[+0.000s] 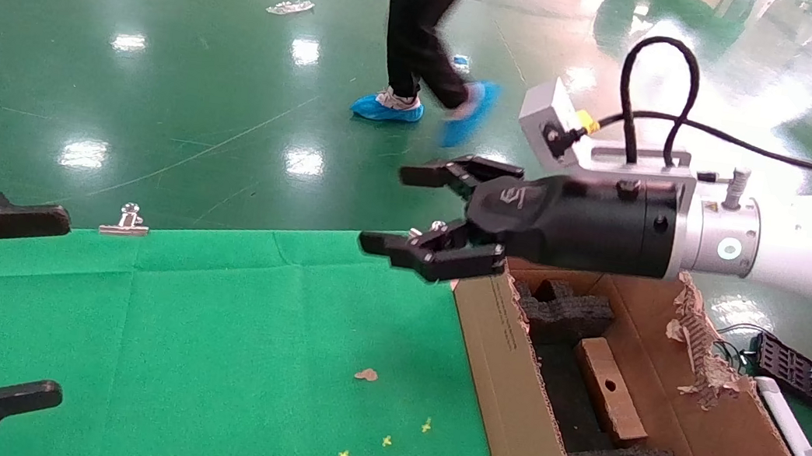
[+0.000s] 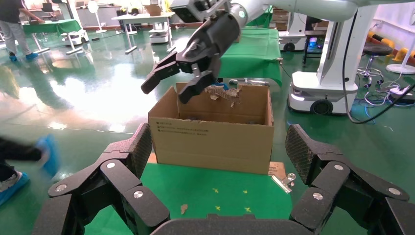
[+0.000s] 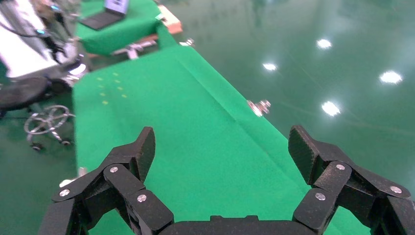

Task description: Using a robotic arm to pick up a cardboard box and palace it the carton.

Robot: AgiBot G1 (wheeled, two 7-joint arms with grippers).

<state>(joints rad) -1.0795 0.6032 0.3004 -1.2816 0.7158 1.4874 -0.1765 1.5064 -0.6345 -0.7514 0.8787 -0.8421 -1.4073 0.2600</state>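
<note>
Right black gripper (image 1: 416, 210) on white jointed arm: fingers spread, empty, above carton's far-left corner | small oblong corrugated cardboard box (image 1: 611, 388) with 1 round hole: lying inside large brown flapped carton (image 1: 509, 398) between black ridged foam pieces (image 1: 569, 312) | left black gripper (image 1: 12, 302): spread, idle over green cloth (image 1: 201, 350)

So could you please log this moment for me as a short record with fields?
right gripper: open, empty, raised above the far-left corner of the carton
left gripper: open, empty, over the left edge of the green cloth
cardboard box: lying inside the carton, hole facing up, between black foam pieces
carton state: flaps open, one edge torn
background: person walking past
</note>
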